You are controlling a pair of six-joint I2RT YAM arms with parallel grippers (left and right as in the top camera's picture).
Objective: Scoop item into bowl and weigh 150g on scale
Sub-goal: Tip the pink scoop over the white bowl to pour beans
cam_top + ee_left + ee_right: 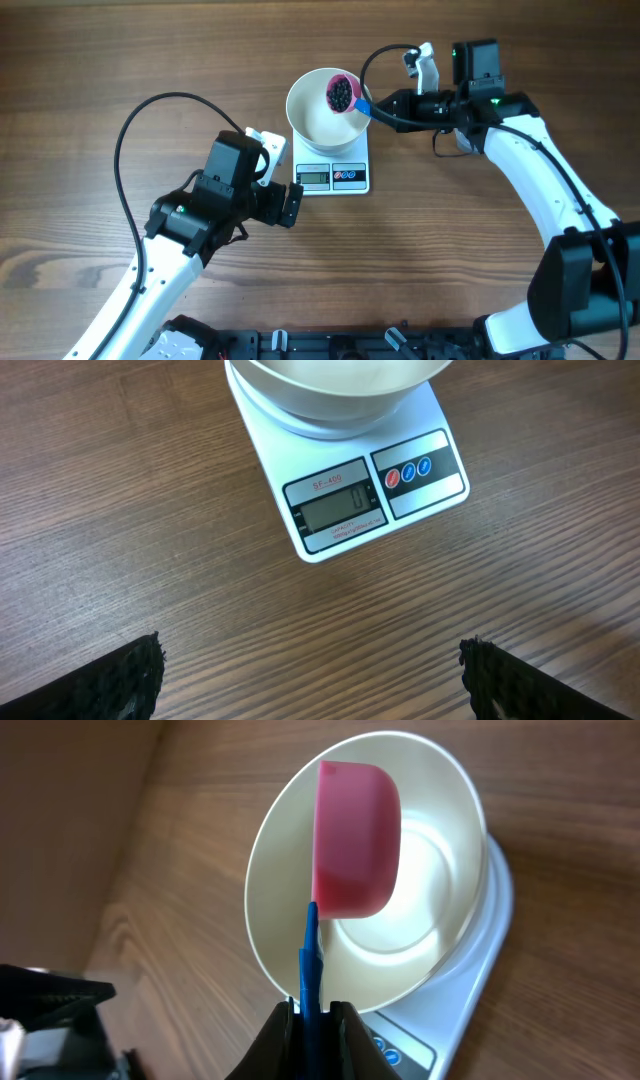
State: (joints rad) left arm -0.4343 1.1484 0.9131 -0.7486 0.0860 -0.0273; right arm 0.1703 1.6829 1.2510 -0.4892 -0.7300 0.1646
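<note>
Holding a pink scoop (356, 90) of tiny black beads (341, 95) over the white bowl (312, 120) on the scale (333, 178), upper centre overhead; right gripper (378, 107) nearer, pinched on the blue handle (364, 104) pointing left toward the bowl. From the left wrist: left gripper (310, 680) spread wide, idle below the scale's display (335, 512). From the right wrist: pink underside above a bare bowl; probably tipping next.

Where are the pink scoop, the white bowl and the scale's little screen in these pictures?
pink scoop (355, 840), right wrist view, on its pink cup.
white bowl (310, 115), overhead view, on its bare inner wall.
scale (335, 512), left wrist view, on its grey display.
</note>
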